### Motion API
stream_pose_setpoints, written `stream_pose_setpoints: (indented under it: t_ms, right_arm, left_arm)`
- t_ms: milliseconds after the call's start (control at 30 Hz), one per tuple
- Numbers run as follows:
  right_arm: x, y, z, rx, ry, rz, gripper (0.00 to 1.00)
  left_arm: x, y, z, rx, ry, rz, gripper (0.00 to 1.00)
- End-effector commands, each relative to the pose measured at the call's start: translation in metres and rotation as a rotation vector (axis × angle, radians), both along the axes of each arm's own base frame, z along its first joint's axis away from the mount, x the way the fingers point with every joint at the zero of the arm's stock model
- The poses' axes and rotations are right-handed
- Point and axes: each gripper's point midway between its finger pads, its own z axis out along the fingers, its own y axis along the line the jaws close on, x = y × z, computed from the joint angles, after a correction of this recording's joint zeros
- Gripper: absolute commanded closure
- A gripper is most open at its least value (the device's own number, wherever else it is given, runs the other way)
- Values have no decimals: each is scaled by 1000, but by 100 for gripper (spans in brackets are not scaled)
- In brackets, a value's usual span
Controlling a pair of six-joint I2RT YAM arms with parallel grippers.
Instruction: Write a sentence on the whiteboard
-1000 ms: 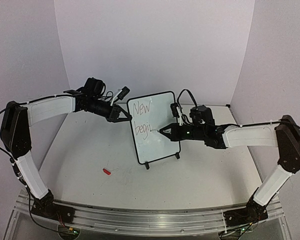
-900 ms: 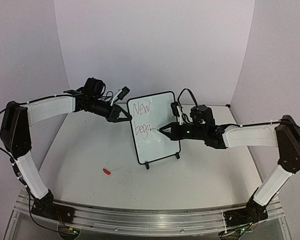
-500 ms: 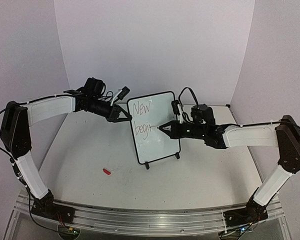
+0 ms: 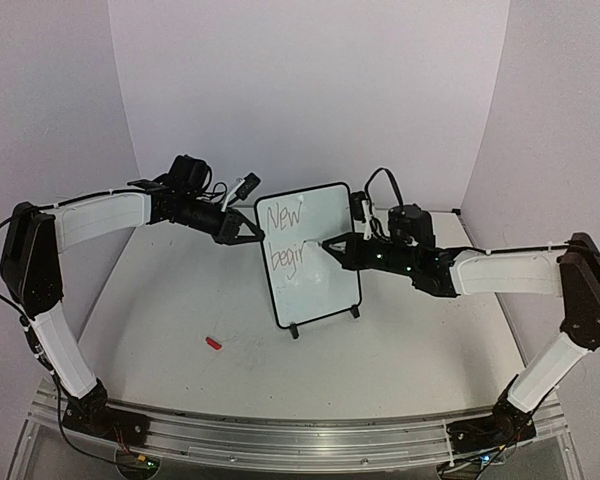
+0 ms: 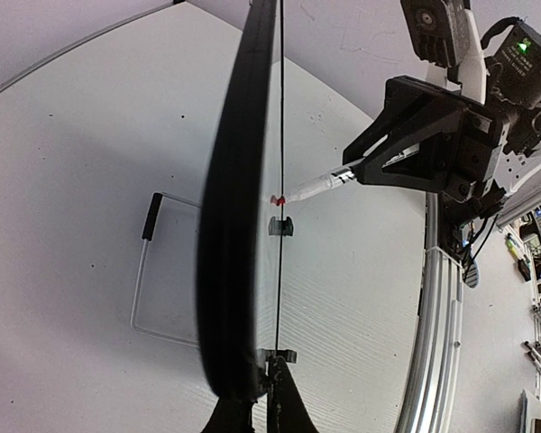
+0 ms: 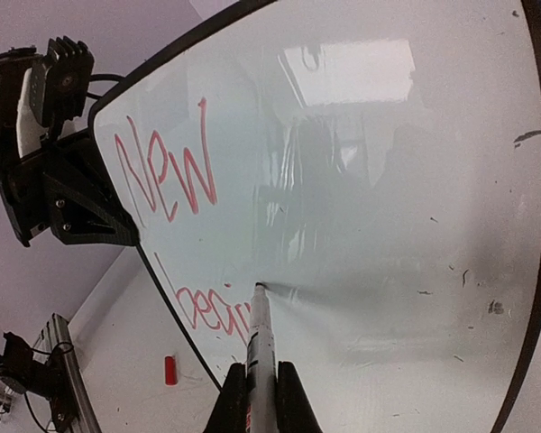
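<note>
While my left tool [image 4: 252, 233] is clamped on the edge of the small black-framed white whiteboard [image 4: 325, 215] standing upright on the white table [image 4: 180, 320], my right tool [image 4: 332, 246] pinches a slim white marker [image 6: 258, 329] against its face, and the red handwritten sentence [image 6: 169, 185] shows only "New" and part of the second line, so I judge over half remains.

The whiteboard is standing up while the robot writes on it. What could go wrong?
1. The whiteboard stands on small feet, and only the left jaws pinch its edge. A hard push from the marker might tip or slide it.
2. The marker tip sits right beside the red letters, so a slip could scribble over them.
</note>
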Motion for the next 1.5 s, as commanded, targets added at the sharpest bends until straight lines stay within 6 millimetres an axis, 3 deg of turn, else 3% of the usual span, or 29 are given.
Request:
stream_pose_setpoints:
  t_ms: [0,400,500,667,767,1133,1467]
  right_arm:
    - [1,-8,9,24,-25,-39,100]
    - [-13,-16,-25,-5,57,-34,100]
    - [-16,-18,-19,4,48,-28,100]
    - [-23,-16,11,49,-2,11,100]
    - [-23,-15,19,53,-12,17,100]
    - [-11,-6,2,13,12,16,100]
    - [-3,-9,-10,-15,27,-29,100]
  left_arm:
    - [-14,-6,-8,43,8,-38,100]
    - [-14,-7,-9,43,9,-39,100]
    - [-14,-7,-9,43,9,-39,100]
    - [-14,-7,-9,43,8,-40,100]
    - [-14,-7,-9,44,8,-40,100]
    - [-15,-8,-9,48,7,-41,100]
    - [-15,-8,-10,48,7,-42,100]
